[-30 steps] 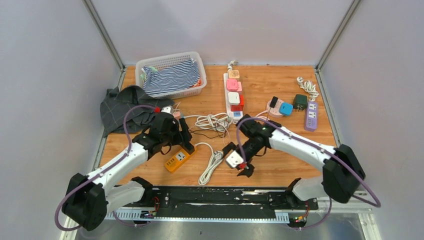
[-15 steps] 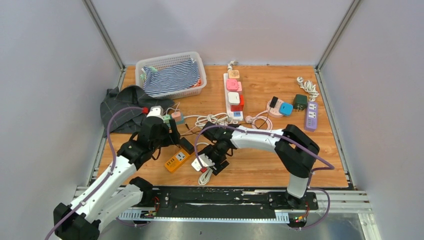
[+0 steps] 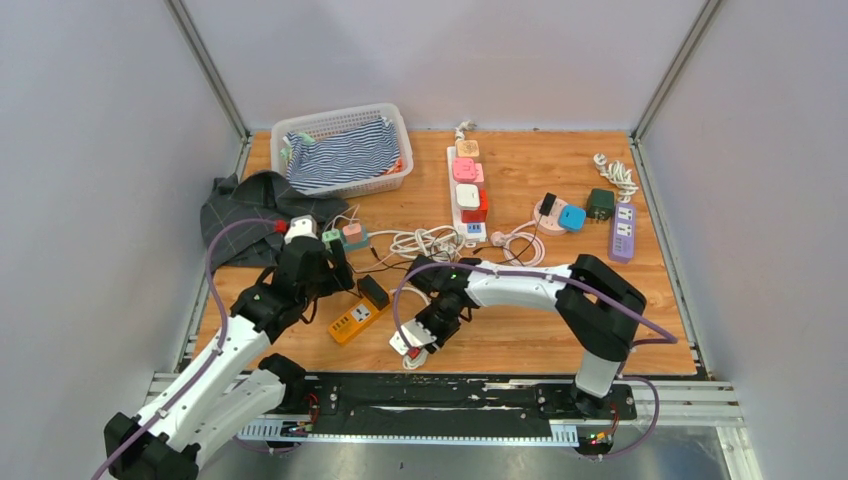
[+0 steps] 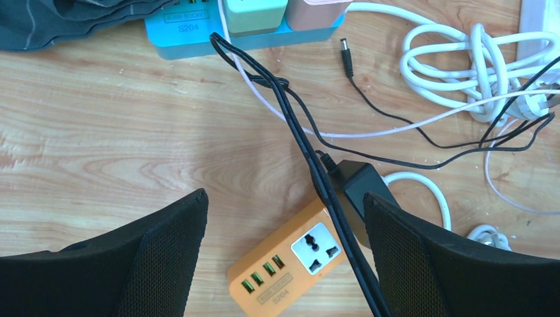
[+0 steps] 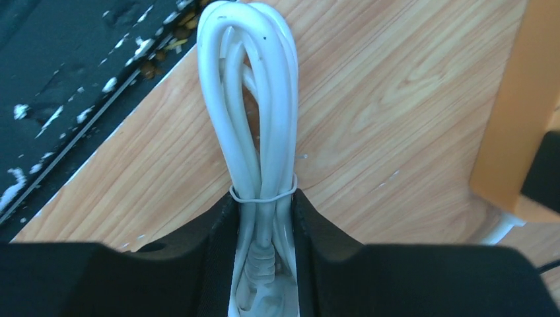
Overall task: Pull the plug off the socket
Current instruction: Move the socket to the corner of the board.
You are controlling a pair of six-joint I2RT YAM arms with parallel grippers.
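**Top external view.** The orange socket strip (image 3: 356, 319) lies near the front edge of the table. The black plug (image 3: 375, 291) is seated at its 1 o'clock end. The left gripper (image 3: 342, 272) is held just beside the plug, at 10 o'clock of it. The right gripper (image 3: 425, 328) is placed at 4 o'clock of the strip, on the white cable bundle (image 3: 412, 352).

**Left wrist view.** The jaws are spread wide and a black cable runs between them. The strip (image 4: 297, 264) is seen at 6 o'clock and the plug (image 4: 360, 191) at 4 o'clock – not yet gripped.

**Right wrist view.** The bundle (image 5: 261, 119) is pinched between both pads. The strip (image 5: 518, 112) is seen at 3 o'clock.

**Step in hand.** Judged from this, the strip's cord is being held as an anchor and the plug is being approached; extraction is not begun.

**Next move.** The left jaws are to be lowered astride the plug body, closed on its sides, and drawn straight along the pin axis – away from the strip.
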